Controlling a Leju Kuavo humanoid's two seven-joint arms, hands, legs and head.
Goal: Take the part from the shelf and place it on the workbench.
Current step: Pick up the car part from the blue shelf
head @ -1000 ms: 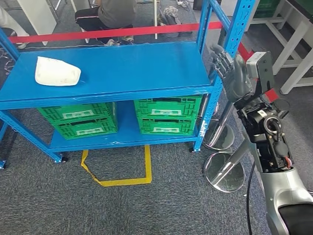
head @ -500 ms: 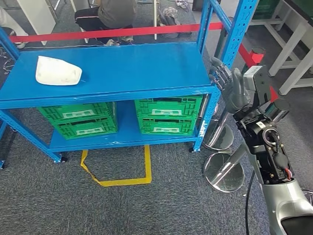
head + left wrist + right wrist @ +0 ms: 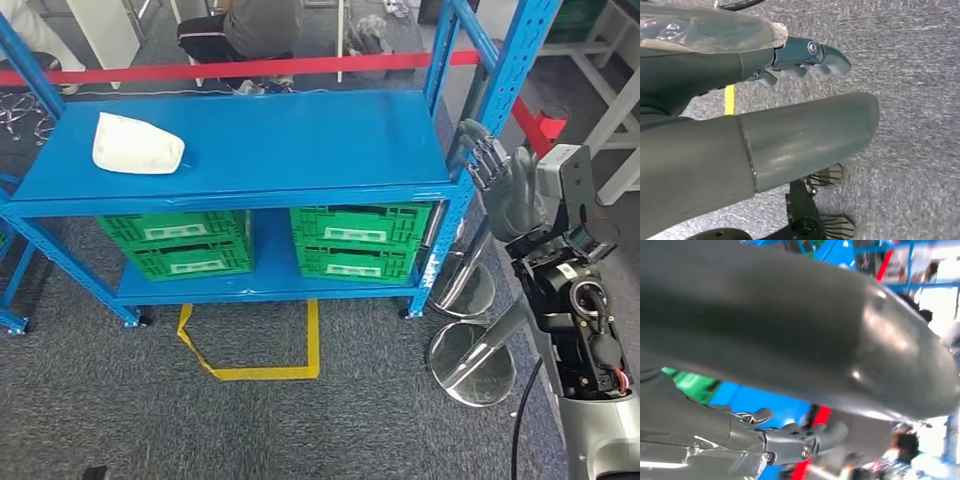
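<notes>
The part (image 3: pixel 137 144) is a white, flat, rounded piece lying on the far left of the blue shelf's top board (image 3: pixel 302 140). My right hand (image 3: pixel 506 180) is raised just outside the shelf's right front post, far from the part. Its fingers are apart and it holds nothing. In the right wrist view the right hand (image 3: pixel 791 355) appears as a thick thumb with the fingers spread below it. My left hand (image 3: pixel 802 135) hangs over grey carpet with its fingers stretched out and empty.
Four green crates (image 3: pixel 177 245) (image 3: pixel 355 240) sit on the lower shelf board. Yellow tape (image 3: pixel 256 350) marks a square on the carpet in front. Round metal stand bases (image 3: pixel 472 350) lie by the right post. Red barrier tape (image 3: pixel 226 68) and a seated person (image 3: pixel 256 25) are behind.
The whole picture has shifted, so the camera has moved. My right hand has sunk a little beside the shelf's right post. The part lies where it was.
</notes>
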